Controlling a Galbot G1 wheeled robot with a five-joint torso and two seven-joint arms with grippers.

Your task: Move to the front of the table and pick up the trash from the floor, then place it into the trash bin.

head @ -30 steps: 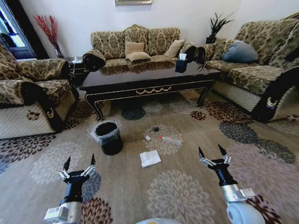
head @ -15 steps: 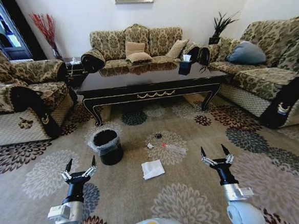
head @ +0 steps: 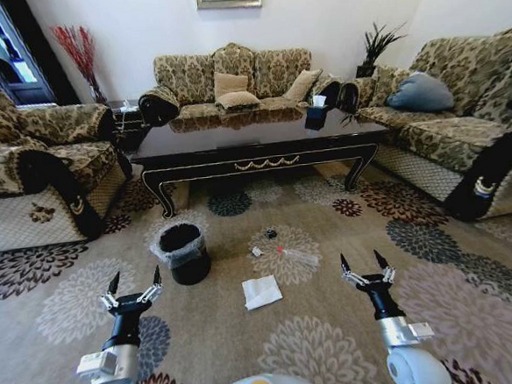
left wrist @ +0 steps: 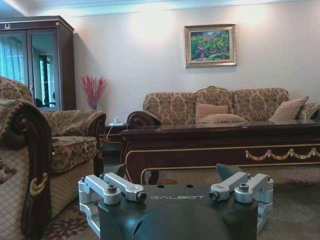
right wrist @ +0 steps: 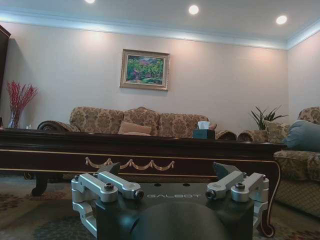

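Observation:
The long dark coffee table (head: 257, 148) with a gold ornament stands ahead; it also spans the left wrist view (left wrist: 225, 150) and the right wrist view (right wrist: 135, 150). On the carpet before it lies the trash: a folded white paper sheet (head: 262, 291), a clear bottle (head: 296, 255), a small white scrap (head: 256, 252) and a dark bit (head: 270, 234). The black trash bin (head: 183, 252) with a clear liner stands left of them. My left gripper (head: 134, 284) and right gripper (head: 361, 264) hover open and empty above the carpet, nearer to me than the trash.
Patterned sofas flank the table on the left (head: 35, 172), behind (head: 235, 79) and on the right (head: 462, 125). A black tissue box (head: 315, 113) sits on the tabletop. Open carpet (head: 293, 339) lies between me and the trash.
The whole view shifted as the base moved nearer the table over the last second; table, bin and trash sit slightly lower and closer. Both grippers keep their open pose.

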